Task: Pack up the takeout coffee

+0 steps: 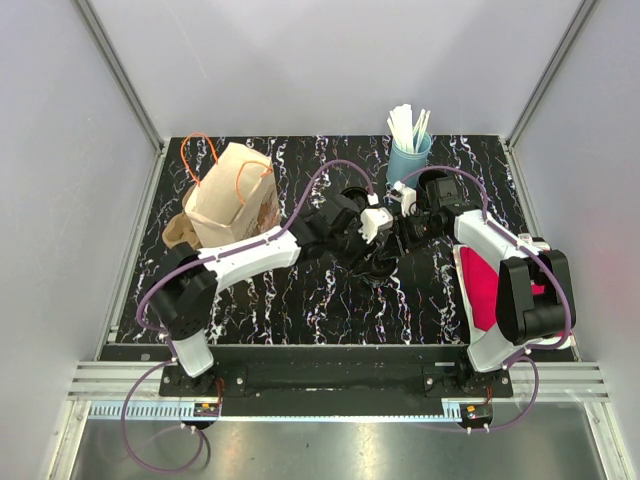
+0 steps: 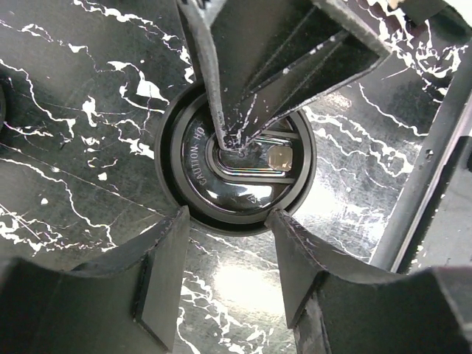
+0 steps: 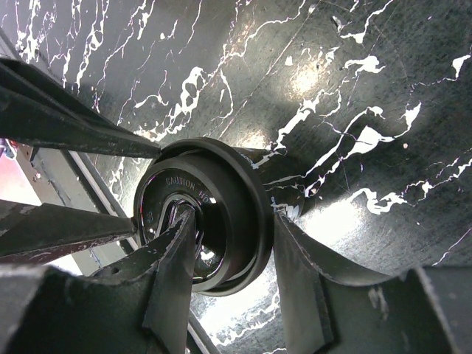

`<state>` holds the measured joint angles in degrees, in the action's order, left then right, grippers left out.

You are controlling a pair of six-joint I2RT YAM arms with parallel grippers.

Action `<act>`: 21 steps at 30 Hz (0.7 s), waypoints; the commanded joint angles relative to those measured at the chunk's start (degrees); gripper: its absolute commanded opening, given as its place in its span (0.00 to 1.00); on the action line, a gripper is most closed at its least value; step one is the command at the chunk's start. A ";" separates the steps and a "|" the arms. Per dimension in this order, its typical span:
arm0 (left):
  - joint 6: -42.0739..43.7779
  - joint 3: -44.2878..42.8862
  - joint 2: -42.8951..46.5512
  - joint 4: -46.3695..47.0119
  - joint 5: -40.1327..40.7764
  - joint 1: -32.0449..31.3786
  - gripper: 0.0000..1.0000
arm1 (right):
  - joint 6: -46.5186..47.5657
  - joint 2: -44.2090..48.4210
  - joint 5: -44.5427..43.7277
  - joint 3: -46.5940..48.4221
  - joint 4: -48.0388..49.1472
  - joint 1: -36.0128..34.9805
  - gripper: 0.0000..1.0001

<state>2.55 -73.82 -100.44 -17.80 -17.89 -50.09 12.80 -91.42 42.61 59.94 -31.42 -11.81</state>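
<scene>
A black takeout coffee cup with a black "CAUTION HOT" lid (image 1: 384, 266) stands on the marble table near its middle. In the left wrist view the lid (image 2: 243, 188) lies just beyond my open left gripper (image 2: 228, 218), whose fingertips sit at either side of its near rim. My right gripper (image 3: 232, 221) is shut on the lid (image 3: 221, 177), with one finger on the lid's top recess and the other against the outside below the rim. The right fingers (image 2: 214, 88) reach onto the lid from the far side. The brown paper bag (image 1: 232, 195) stands open at the back left.
A blue cup of white stirrers (image 1: 408, 152) stands at the back right. A pink cloth (image 1: 480, 285) lies under the right arm. Another dark round item (image 1: 355, 192) sits behind the cup. Both arms crowd around the cup, and the left fingers (image 3: 66, 125) show close beside the lid.
</scene>
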 commanded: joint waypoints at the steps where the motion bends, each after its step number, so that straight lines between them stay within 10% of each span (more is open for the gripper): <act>1: 3.69 2.63 -0.11 2.68 5.49 -0.80 0.49 | 2.93 -1.31 -9.56 -2.46 -1.28 -0.93 0.48; 21: 6.51 3.51 -2.30 2.77 12.08 -4.49 0.39 | 3.11 -1.13 -10.97 -2.81 -1.36 -1.10 0.48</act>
<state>6.90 -71.53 -99.15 -15.46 -11.79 -53.04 12.80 -91.13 41.54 59.92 -30.83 -11.81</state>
